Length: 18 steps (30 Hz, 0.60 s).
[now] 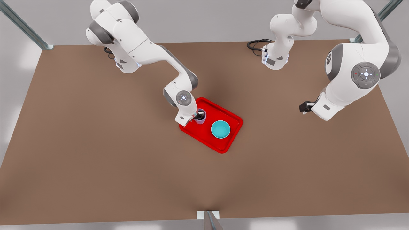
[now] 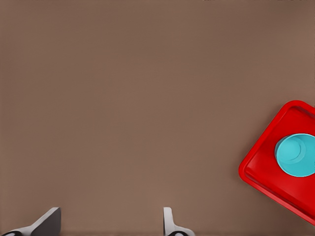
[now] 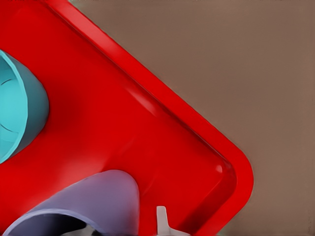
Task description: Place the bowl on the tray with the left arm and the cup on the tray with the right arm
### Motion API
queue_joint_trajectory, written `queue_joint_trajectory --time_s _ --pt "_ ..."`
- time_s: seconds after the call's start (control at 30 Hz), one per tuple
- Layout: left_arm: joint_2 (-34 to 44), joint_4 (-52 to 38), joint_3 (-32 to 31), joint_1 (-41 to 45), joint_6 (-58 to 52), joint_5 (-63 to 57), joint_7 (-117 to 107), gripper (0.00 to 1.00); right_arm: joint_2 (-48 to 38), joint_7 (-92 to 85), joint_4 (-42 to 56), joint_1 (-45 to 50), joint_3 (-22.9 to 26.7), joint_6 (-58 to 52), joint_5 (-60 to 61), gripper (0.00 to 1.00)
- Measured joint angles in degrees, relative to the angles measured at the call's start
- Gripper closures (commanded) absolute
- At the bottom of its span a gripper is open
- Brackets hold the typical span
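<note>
The red tray (image 1: 230,140) lies mid-table. On it rests the teal bowl (image 1: 220,129), and the lavender cup (image 1: 203,121) stands upright near the tray's far corner. My right gripper (image 1: 200,117), on the arm at the front view's left, is down at the cup and open. Up close, one of its fingers (image 3: 162,221) stands just outside the cup (image 3: 103,201), apart from its wall, beside the bowl (image 3: 19,113) on the tray (image 3: 157,147). My left gripper (image 1: 305,107) waits open above bare table at the front view's right. Its view shows the fingers (image 2: 170,226) spread wide, with tray (image 2: 261,167) and bowl (image 2: 296,155) off to one side.
The brown table (image 1: 96,143) stretches wide around the tray. Black cables (image 1: 255,44) lie by the arm base at the far edge. Metal frame posts (image 1: 19,22) stand at the far corners, and one post (image 1: 209,220) at the near edge.
</note>
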<state>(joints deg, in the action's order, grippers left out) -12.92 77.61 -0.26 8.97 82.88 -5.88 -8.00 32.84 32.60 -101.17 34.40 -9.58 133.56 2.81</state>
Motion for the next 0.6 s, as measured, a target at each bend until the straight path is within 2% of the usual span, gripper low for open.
queue_joint_trajectory --time_s 0.17,0.2,0.23,0.3,0.33,0.37,0.4,0.43,0.5,0.6 --pt "0.18 -0.09 0.0 0.0 0.0 0.0 0.0 0.0 -5.19 -0.37 0.09 -0.81 0.16 -4.31 0.31 0.36" --pt "0.18 -0.09 0.0 0.0 0.0 0.0 0.0 0.0 -7.21 -0.8 0.49 -2.11 0.17 -5.89 0.37 0.28" --pt "0.26 -0.09 0.0 0.0 0.0 0.0 0.0 0.0 -10.24 -1.21 0.63 -4.53 0.61 -7.84 0.38 0.0" --pt "0.3 -0.09 0.0 -0.01 0.0 0.0 0.13 0.0 -15.92 -0.84 2.32 -9.07 2.54 -12.29 -0.07 0.0" --pt "0.18 -0.09 0.0 -0.04 0.0 0.01 0.33 0.0 -17.52 -1.27 2.93 -10.24 6.59 -16.12 0.0 0.0" --pt "0.09 -0.09 0.0 -0.01 0.0 0.03 0.27 0.0 -17.48 -2.98 6.33 -10.57 10.65 -26.96 -0.23 0.0" --pt "0.09 -0.09 -0.05 -0.03 0.0 0.04 0.26 0.0 -17.71 -11.91 7.11 -12.97 13.17 -29.26 -0.21 0.0" --pt "0.09 -0.09 -0.09 0.02 0.0 0.05 0.34 0.0 -18.21 -22.05 7.62 -20.83 13.16 -29.4 0.36 0.0" --pt "0.0 -0.09 -0.09 -0.07 0.0 0.08 0.43 0.0 -19.09 -28.84 9.74 -31.16 8.36 -29.49 0.03 0.0" --pt "0.0 -0.09 -0.09 0.0 0.0 0.09 0.44 0.0 -18.64 -33.2 12.75 -33.29 9.5 -33.5 -0.08 0.0"
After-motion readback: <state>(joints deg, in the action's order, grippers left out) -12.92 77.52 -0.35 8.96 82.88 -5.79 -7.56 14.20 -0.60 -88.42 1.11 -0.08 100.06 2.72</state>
